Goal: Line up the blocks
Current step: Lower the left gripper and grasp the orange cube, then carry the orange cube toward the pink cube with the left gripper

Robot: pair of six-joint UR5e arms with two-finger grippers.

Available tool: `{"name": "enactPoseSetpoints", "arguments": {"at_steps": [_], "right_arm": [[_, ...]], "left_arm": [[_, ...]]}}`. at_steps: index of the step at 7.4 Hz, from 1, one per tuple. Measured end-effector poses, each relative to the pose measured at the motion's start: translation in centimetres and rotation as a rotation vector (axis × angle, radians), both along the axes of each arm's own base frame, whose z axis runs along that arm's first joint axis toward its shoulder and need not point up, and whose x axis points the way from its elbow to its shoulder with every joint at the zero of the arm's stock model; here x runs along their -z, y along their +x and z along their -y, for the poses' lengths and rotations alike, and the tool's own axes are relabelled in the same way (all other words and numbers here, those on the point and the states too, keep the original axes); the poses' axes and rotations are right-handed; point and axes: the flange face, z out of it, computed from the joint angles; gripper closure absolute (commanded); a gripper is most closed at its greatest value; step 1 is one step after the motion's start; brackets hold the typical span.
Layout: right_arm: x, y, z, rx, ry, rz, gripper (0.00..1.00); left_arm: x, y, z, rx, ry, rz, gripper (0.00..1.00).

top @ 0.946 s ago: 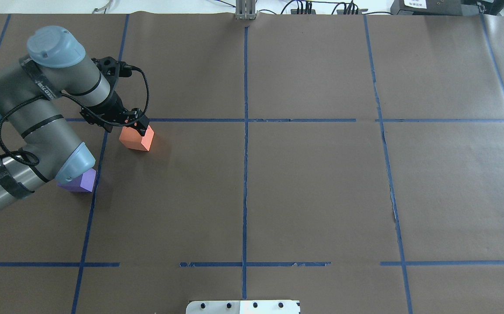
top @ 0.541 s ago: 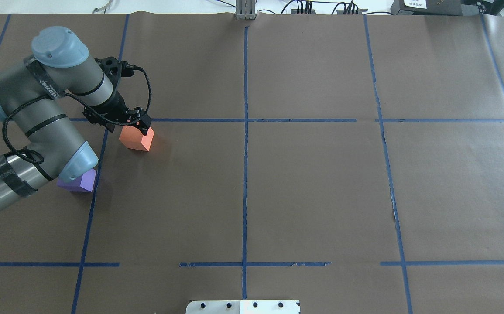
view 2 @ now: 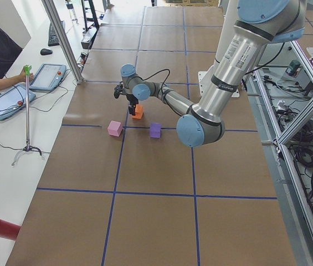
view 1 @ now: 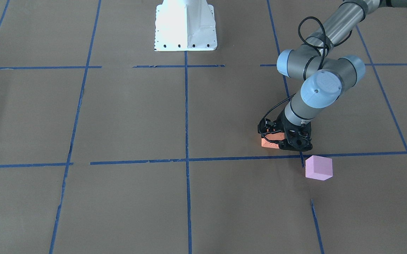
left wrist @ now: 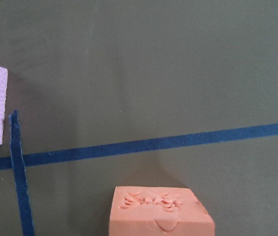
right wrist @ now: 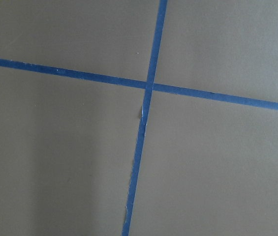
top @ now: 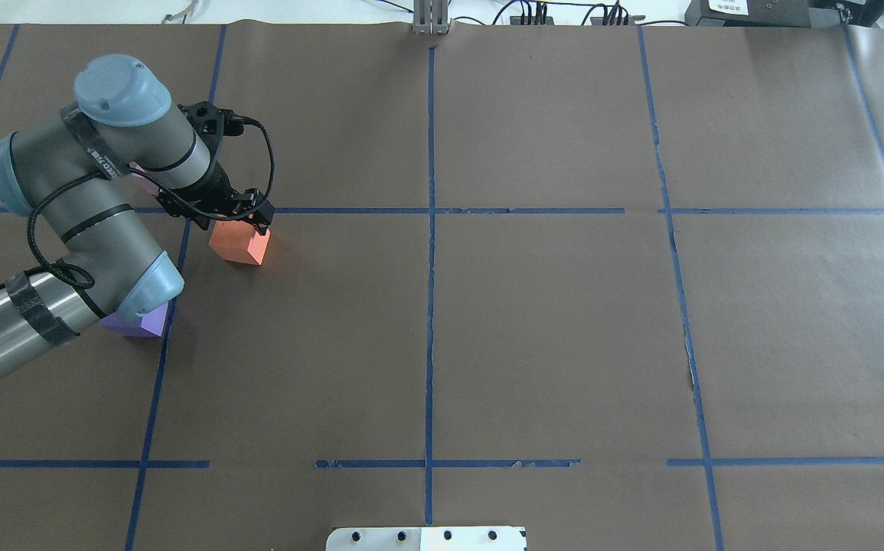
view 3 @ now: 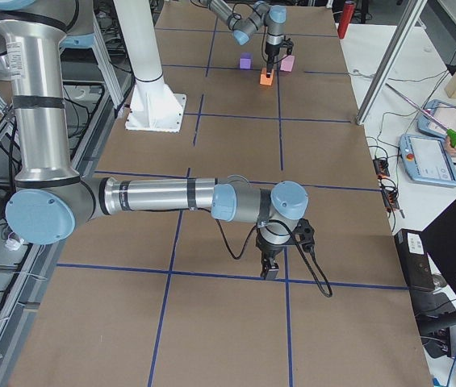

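The left tool (top: 243, 220) hangs low over the orange block (top: 239, 245), at its far edge; I cannot tell whether the jaws grip it or stand apart. The block sits on the brown surface (top: 564, 344), just on the robot's side of a blue tape line (top: 350, 210). The pink block (view 1: 318, 168) lies near it across that line. The purple block (top: 145, 321) is nearer the robot, half hidden under the left arm (top: 105, 229). The right tool (view 3: 269, 270) hovers well apart over a tape crossing (right wrist: 147, 86); whether it is open or closed cannot be told
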Motion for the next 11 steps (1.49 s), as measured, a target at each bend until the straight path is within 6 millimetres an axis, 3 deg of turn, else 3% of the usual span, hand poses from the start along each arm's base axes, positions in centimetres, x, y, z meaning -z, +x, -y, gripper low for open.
{"name": "enactPoseSetpoints", "arguments": {"at_steps": [2,3,5,6,8,11], "right_arm": [[0.0,0.0,0.0,0.0,0.0,0.0,0.0],[0.0,0.0,0.0,0.0,0.001,0.0,0.0],[0.0,0.0,0.0,0.001,0.0,0.0,0.0],[0.0,0.0,0.0,0.0,0.0,0.0,0.0],[0.0,0.0,0.0,0.0,0.0,0.0,0.0],[0.0,0.0,0.0,0.0,0.0,0.0,0.0]], "left_arm": [[-0.4,0.4,-0.1,-0.002,0.003,0.002,0.08],[-0.4,0.6,-0.2,-0.005,0.004,0.002,0.18],[-0.4,1.0,-0.5,-0.01,0.003,0.001,0.64],[-0.2,1.0,-0.6,-0.011,0.004,-0.001,0.81],[0.4,-0.6,0.2,0.009,0.012,-0.005,0.92],[5.2,-7.7,1.1,0.043,0.022,0.029,0.92]]}}
